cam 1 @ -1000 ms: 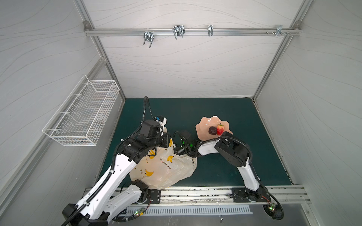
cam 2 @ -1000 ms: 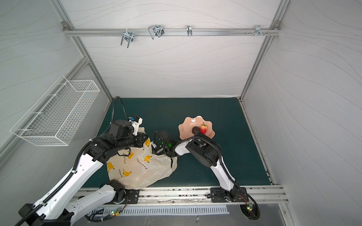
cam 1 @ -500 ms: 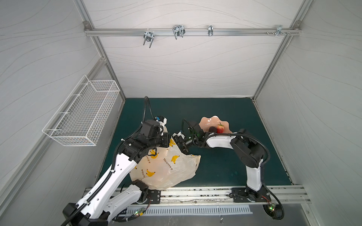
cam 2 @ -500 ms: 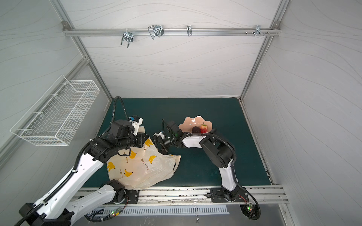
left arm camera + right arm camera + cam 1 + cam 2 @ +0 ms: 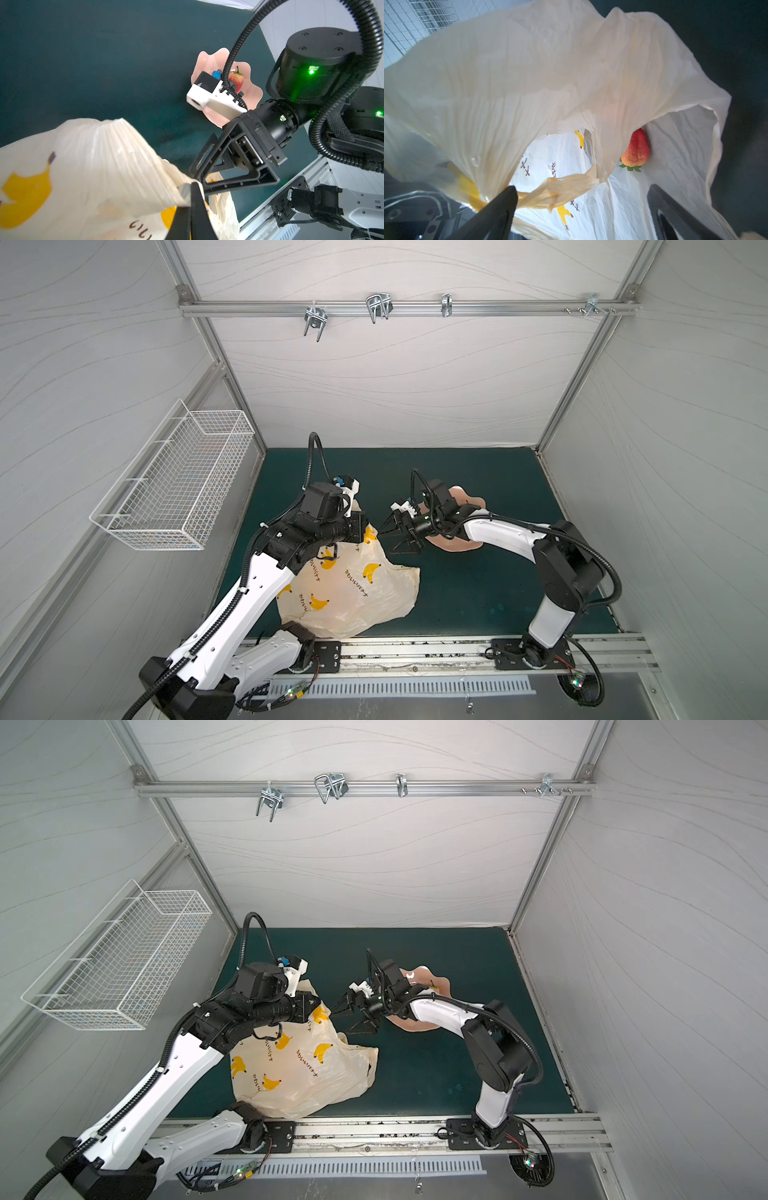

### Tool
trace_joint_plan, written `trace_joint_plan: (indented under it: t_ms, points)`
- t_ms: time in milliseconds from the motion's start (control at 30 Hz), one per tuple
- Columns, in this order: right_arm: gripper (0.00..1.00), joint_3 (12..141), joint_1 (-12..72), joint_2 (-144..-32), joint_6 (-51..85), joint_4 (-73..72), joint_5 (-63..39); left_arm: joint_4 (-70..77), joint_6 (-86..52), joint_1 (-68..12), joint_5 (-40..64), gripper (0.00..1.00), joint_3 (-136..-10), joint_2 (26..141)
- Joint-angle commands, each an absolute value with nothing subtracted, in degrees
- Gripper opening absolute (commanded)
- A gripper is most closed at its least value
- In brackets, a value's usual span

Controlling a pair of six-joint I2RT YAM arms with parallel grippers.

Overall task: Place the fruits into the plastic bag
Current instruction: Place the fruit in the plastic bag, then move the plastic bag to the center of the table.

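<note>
The plastic bag (image 5: 353,589) (image 5: 307,1069) lies crumpled on the green mat, cream with printed yellow bananas. My left gripper (image 5: 372,533) (image 5: 192,187) is shut on the bag's top edge and holds it raised. My right gripper (image 5: 387,542) (image 5: 581,193) hangs open just in front of the bag's mouth, nothing between its fingers. A red strawberry (image 5: 636,149) lies inside the bag (image 5: 529,83). Another strawberry (image 5: 235,80) sits on the pink dish (image 5: 251,93), behind the right wrist. Other fruits are hidden.
In both top views the wavy pink dish (image 5: 469,545) (image 5: 419,1025) lies under the right forearm. A white wire basket (image 5: 174,485) hangs on the left wall. The arms' metal base rail (image 5: 415,651) runs along the mat's near edge.
The right gripper has drawn back from the bag's mouth toward the dish, and its arm has stretched out. The bag has stayed about as wide. The left arm has shifted slightly.
</note>
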State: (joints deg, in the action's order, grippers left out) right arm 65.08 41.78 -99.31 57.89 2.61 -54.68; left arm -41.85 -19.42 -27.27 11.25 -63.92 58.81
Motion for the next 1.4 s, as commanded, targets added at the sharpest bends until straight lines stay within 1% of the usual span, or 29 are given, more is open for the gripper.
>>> trace_joint_plan:
  t_ms: [0,300,400,500,667,800,933,1200,1367]
  points:
    - [0.99,65.6,39.7,-95.8,53.5,10.5,-52.9,-38.9,-18.0,-27.3,13.0,0.00,-67.8,59.8]
    - [0.99,65.5,33.7,-90.7,49.6,16.7,-52.1,-38.8,-17.6,-27.3,14.4,0.00,-70.6,61.5]
    - [0.99,66.5,31.3,-89.0,46.8,20.9,-50.8,-38.9,-17.5,-27.3,14.6,0.00,-71.5,61.9]
    - [0.99,69.1,28.3,-88.2,41.1,28.8,-47.9,-38.8,-17.5,-27.3,14.8,0.00,-72.2,62.1]
    - [0.99,75.0,21.9,-88.4,29.7,44.0,-37.1,-38.8,-17.5,-27.3,15.6,0.00,-73.7,62.8]
    - [0.99,77.3,17.9,-88.6,24.9,48.8,-28.7,-38.6,-17.6,-27.4,16.4,0.00,-74.4,63.3]
    - [0.99,78.5,16.2,-89.7,21.7,50.5,-21.4,-38.8,-17.4,-27.4,16.7,0.00,-74.3,63.2]
    - [0.99,79.1,16.1,-94.3,18.2,50.6,-8.4,-41.7,-16.6,-27.4,14.7,0.00,-69.8,61.4]
    - [0.99,79.5,16.1,-97.0,17.2,48.9,-3.4,-42.6,-16.8,-27.4,13.4,0.00,-66.0,59.1]
